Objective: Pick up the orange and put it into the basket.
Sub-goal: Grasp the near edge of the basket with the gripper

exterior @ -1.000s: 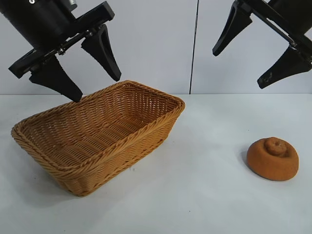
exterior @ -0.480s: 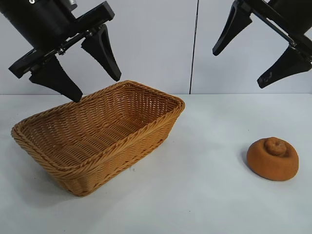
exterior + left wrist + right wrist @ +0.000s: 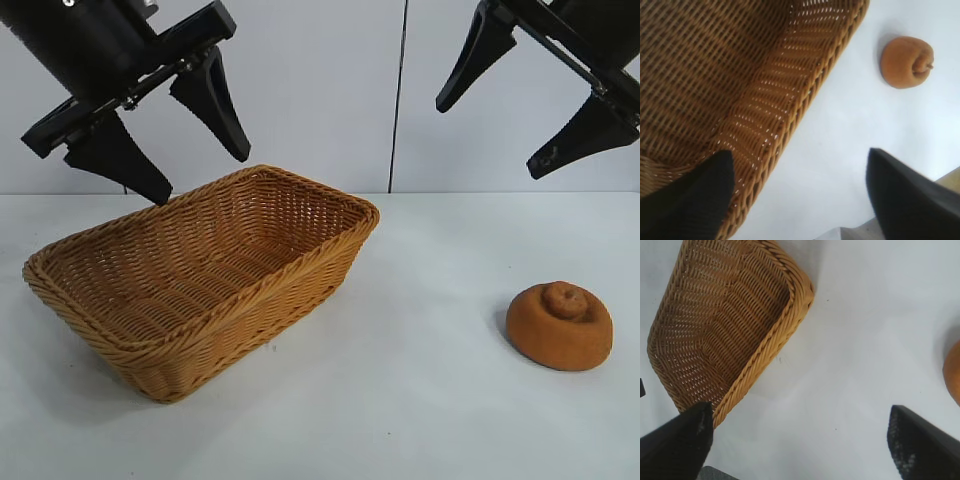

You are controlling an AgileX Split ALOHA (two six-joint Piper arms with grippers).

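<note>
Plain white table (image 3: 420, 400), pale wall panels (image 3: 310, 90) behind split by a dark vertical seam, wicker basket (image 3: 330, 262) at the table's left, orange (image 3: 559, 325) resting on the table well to its right, left gripper (image 3: 195, 178) above the basket's far rim with jaws apart and empty, right gripper (image 3: 483, 143) raised above the orange, jaws wide apart.

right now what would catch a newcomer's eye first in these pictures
The big woven wicker basket, empty, sits left of centre on the white table. The brownish-orange orange lies alone well off to its right. Above them the left gripper and right gripper hang open, holding nothing.
</note>
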